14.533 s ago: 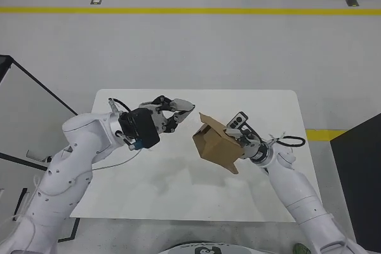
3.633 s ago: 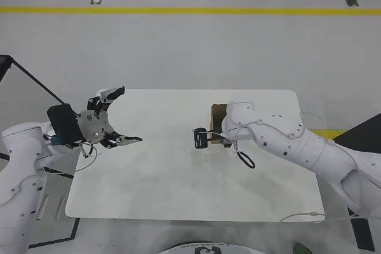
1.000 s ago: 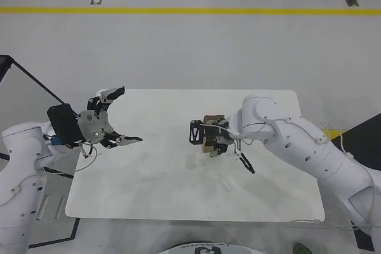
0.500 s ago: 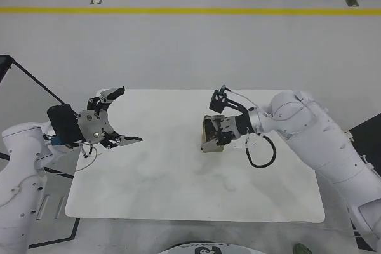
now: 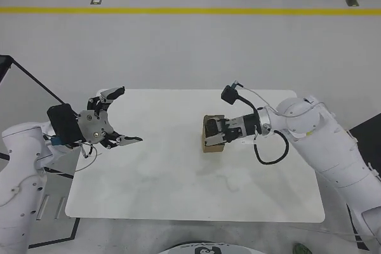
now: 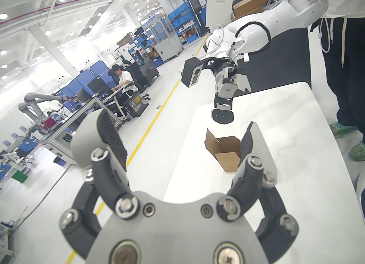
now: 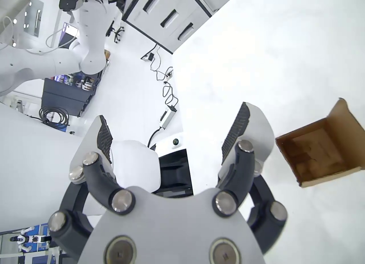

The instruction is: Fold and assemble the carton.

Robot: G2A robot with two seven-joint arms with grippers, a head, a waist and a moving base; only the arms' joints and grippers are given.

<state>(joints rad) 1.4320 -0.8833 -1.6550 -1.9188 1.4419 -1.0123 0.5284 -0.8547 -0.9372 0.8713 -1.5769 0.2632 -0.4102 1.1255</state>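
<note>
1. Right tool [image 7: 174, 117]: the jaws were spread wide and gripped nothing. In the left wrist view it hung just above the carton [image 6: 225, 154], with a clear gap between its tip and the cardboard. In the top view it sat over the carton's middle.

2. Carton [image 5: 211, 147]: it stood upright by itself on the surface [image 5: 178, 184], right of centre, with its mouth facing up. The right wrist view showed four erected walls and a floor of overlapping panels, so the body and base were judged to be formed. One top flap [image 7: 343, 114] stood raised at one edge. The condition of the other top flaps could not be determined.

3. Left tool [image 6: 176, 122]: the jaws were fully apart and empty. It was positioned over the left edge of the surface, well apart from the carton.

4. Progress: erecting the carton and closing its base appeared complete. Folding down and closing the top was judged to be the outstanding work.
</note>
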